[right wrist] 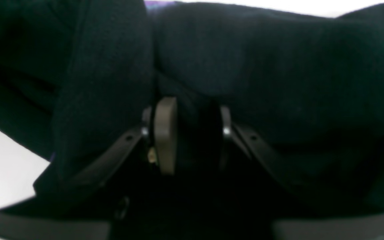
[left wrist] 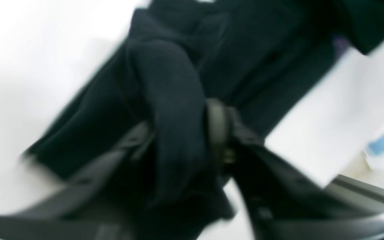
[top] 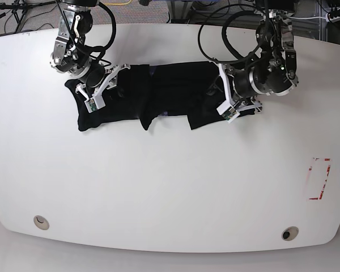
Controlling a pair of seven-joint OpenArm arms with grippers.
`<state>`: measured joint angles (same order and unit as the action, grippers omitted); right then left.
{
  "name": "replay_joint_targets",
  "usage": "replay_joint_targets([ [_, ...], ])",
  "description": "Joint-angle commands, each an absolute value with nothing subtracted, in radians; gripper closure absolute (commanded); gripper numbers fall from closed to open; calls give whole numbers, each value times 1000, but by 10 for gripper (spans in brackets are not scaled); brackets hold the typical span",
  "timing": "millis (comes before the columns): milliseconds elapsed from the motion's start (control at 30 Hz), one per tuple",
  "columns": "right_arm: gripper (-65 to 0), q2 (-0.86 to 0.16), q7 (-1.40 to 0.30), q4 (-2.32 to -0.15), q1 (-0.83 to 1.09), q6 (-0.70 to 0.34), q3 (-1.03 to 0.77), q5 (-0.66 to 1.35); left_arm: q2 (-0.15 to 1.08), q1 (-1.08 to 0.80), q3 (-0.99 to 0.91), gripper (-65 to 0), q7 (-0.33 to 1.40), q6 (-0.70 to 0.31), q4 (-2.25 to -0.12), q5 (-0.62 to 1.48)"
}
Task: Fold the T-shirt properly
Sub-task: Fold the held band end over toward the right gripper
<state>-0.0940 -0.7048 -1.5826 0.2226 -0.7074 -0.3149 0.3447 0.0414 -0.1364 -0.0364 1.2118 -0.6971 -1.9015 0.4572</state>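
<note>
Gripping black T-shirt, right hand clamped, left hand state unclear, no legible writing

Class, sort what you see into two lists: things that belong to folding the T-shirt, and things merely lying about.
Belongs to the job:
- T-shirt
- left pincer
- right pincer

Lying about:
- red mark on the table
- cables behind the table

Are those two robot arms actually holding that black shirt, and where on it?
The right gripper pinches a raised fold of the black T-shirt at one end. At the other end, cloth lies between the left gripper's jaws, but whether they grip it cannot be told.
</note>
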Motion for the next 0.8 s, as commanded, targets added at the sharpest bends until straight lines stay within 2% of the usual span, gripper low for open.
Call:
replay_joint_targets([
  [0, -165, -99, -780, -1575, 232, -698, -315, 288, 44, -128, -12, -272, 1191, -698, -1919, 476],
  [100, -165, -99, -780, -1575, 232, -698, -315, 288, 44, -128, 12, -328, 1191, -698, -1922, 476],
  [200, -165, -99, -780, -1577, 232, -698, -314, 288, 44, -125, 24, -349, 1191, -698, -1923, 476],
  [400, -165, -99, -780, -1577, 232, -698, -314, 288, 18, -102, 28, -351, 1193, -698, -1928, 527],
  [767, -165, -99, -780, -1577, 231, -698, -314, 288, -1, 10, 4, -350, 1343, -698, -1928, 860],
])
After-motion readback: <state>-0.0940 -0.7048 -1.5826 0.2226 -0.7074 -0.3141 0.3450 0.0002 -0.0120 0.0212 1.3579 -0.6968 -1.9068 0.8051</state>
